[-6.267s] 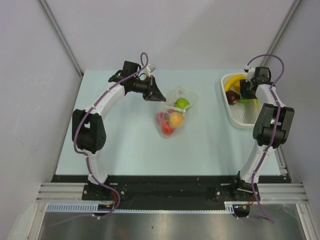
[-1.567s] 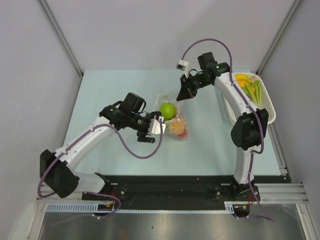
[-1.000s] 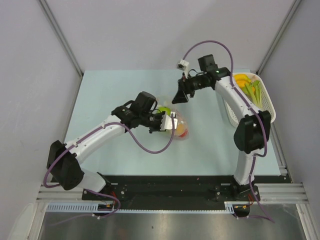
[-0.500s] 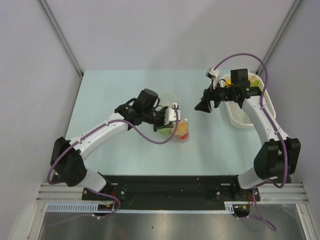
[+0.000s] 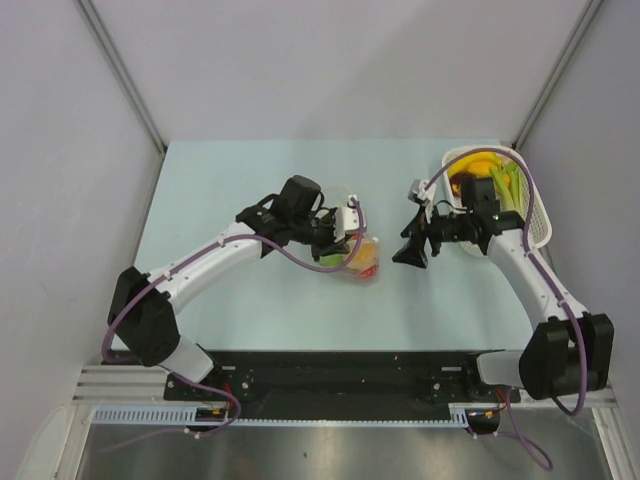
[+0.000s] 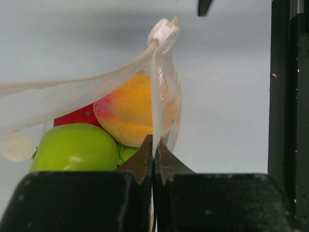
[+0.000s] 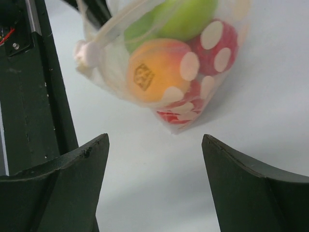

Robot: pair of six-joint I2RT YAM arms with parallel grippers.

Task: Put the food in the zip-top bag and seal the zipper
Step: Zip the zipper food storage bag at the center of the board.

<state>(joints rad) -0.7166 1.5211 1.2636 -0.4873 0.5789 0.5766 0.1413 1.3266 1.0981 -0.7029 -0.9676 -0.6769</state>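
The left gripper (image 6: 153,152) is pressed together and pinches the film edge of the zip-top bag (image 6: 164,96), a little below the white slider (image 6: 164,31). The bag's body lies just ahead of its fingertips. The right gripper (image 7: 154,164) is spread wide and holds nothing; the bag is just ahead of it, apart from both fingers. Seen from above, the bag is between the two grippers over the table (image 5: 220,180).

In the bag I count two green fruits (image 7: 188,17), one orange fruit (image 7: 154,72) and at least one red fruit (image 7: 217,43). One white basket (image 5: 540,215) stands at the far right, with yellow, green and dark red pieces in it.
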